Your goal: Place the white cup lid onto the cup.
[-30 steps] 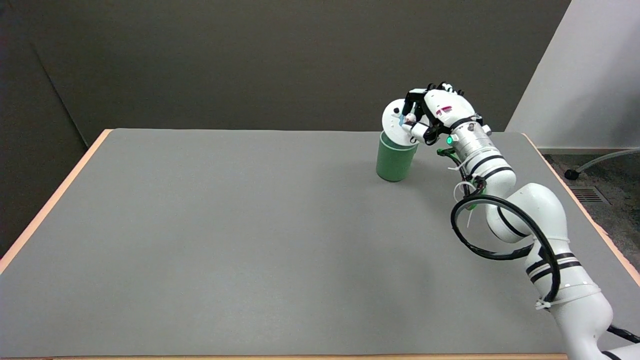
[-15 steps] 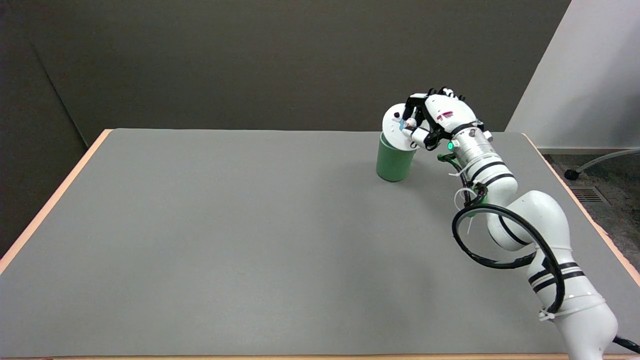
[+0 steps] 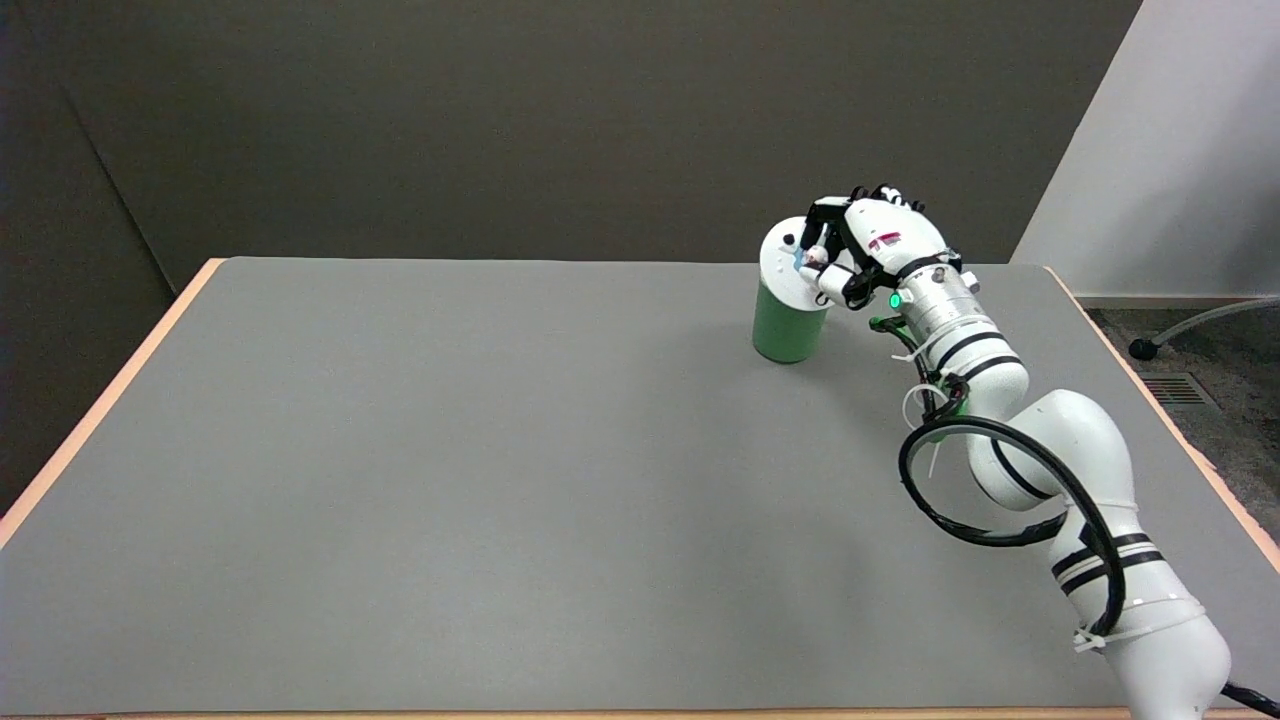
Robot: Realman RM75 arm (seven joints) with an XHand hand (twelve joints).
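Note:
A green cup (image 3: 788,330) stands upright on the grey table at the far right. The white cup lid (image 3: 786,268) lies tilted over the cup's mouth, covering the rim from this angle, its far edge raised. My right hand (image 3: 868,245) is just right of the cup and above its rim, pinching the lid near the middle of its top between the thumb and the fingers. Whether the lid sits on the rim all round cannot be told.
The grey table (image 3: 480,460) has a tan wooden edge along its left and right sides. My right arm (image 3: 1030,450) with a black cable loop crosses the table's right part. A dark wall stands behind the table.
The hand has lowered and tipped the lid flatter, from standing steeply above the cup's far rim to covering its mouth. The cup has stayed put.

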